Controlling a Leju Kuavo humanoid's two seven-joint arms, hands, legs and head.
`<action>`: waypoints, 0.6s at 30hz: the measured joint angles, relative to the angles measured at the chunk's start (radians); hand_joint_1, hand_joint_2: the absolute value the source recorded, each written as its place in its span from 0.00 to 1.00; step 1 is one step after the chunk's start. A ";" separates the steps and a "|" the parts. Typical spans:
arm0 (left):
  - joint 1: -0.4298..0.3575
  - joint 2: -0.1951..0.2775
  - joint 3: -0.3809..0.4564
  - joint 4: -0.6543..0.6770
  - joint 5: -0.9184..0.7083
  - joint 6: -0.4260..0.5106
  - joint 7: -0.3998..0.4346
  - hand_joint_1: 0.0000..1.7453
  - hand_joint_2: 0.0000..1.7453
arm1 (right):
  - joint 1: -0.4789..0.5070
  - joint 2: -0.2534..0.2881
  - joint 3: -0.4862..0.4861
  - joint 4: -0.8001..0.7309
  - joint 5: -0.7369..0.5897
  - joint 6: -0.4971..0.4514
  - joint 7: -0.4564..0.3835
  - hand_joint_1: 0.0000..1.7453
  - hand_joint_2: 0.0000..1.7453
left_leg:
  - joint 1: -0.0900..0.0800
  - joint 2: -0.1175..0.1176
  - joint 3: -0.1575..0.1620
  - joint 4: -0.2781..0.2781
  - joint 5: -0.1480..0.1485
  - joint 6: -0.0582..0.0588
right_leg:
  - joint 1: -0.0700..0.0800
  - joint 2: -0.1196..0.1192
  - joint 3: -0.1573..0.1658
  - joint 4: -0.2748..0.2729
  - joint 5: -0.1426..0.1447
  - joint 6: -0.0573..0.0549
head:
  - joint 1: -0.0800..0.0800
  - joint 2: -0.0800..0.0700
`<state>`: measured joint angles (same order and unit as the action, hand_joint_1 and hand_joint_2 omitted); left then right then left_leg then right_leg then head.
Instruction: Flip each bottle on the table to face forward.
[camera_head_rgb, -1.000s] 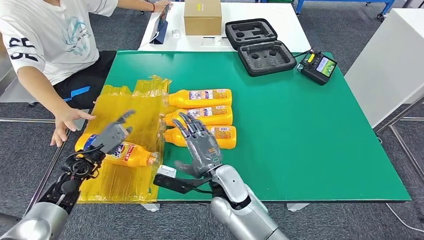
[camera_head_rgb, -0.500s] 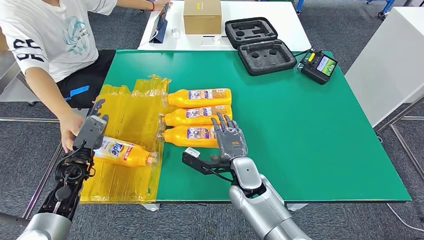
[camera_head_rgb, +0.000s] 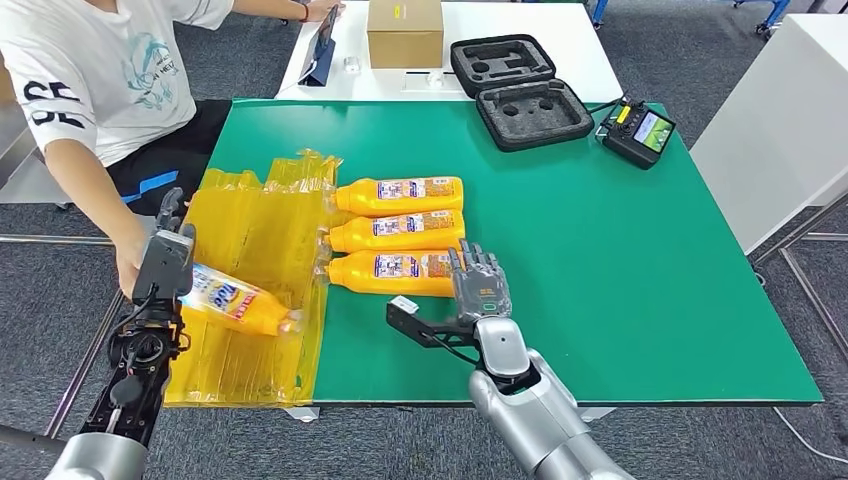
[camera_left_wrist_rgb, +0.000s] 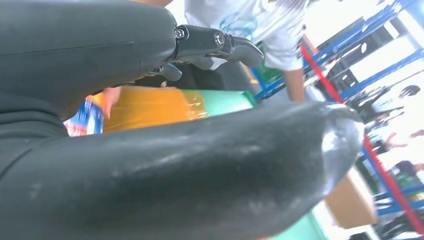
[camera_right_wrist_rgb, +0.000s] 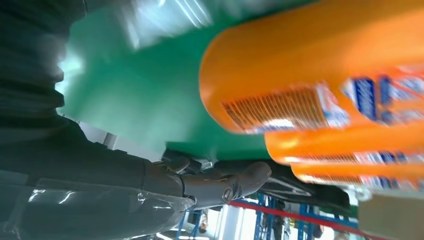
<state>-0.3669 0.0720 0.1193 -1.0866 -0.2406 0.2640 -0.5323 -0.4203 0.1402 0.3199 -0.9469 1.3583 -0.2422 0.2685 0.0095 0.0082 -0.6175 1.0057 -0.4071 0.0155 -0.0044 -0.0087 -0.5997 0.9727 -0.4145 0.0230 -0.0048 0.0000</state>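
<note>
**Fourth bottle near the hand**

The left robot hand (camera_head_rgb: 165, 262) is open near the loose bottle (camera_head_rgb: 233, 300) over the yellow film (camera_head_rgb: 255, 230), tilted. The right robot hand (camera_head_rgb: 480, 285), fingers apart, touches the nearest bottle (camera_head_rgb: 392, 271) on the bench (camera_head_rgb: 620, 260). Likely next: roll the loose bottle label-forward, beside the row.

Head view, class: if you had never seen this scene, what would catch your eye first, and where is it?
Most striking are the three orange bottles lying side by side on the green table, next to crinkled yellow plastic wrap. The left hand is open near a fourth bottle over that wrap, while the right hand rests at the base of the nearest bottle in the row. A person sits at the table's far left corner.
</note>
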 joint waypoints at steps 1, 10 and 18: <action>0.002 -0.003 0.000 -0.007 0.009 0.007 -0.008 0.00 0.00 | -0.004 0.000 -0.002 0.013 0.001 0.000 0.000 0.00 1.00 | 0.000 0.000 0.000 0.000 0.000 0.000 | 0.000 0.000 0.000 0.000 0.000 0.000 | 0.000 0.000; 0.003 -0.020 -0.014 -0.026 0.052 0.032 -0.055 0.00 0.00 | -0.125 -0.008 -0.045 0.250 -0.129 -0.029 -0.112 0.00 1.00 | 0.000 0.000 0.000 0.000 0.000 0.000 | 0.000 0.000 0.000 0.000 0.000 0.000 | 0.000 0.000; -0.003 -0.027 -0.019 -0.022 0.068 0.032 -0.066 0.00 0.00 | -0.200 -0.007 -0.062 0.390 -0.147 -0.058 -0.158 0.00 1.00 | 0.000 0.000 0.000 0.000 0.000 0.000 | 0.000 0.000 -0.001 0.000 0.000 0.000 | 0.000 0.000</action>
<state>-0.3696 0.0445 0.1005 -1.1085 -0.1726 0.2964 -0.5982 -0.6202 0.1329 0.2583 -0.5570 1.2109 -0.2998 0.1108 0.0094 0.0084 -0.6176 1.0061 -0.4069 0.0156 -0.0043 -0.0087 -0.6003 0.9728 -0.4143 0.0232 -0.0050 0.0000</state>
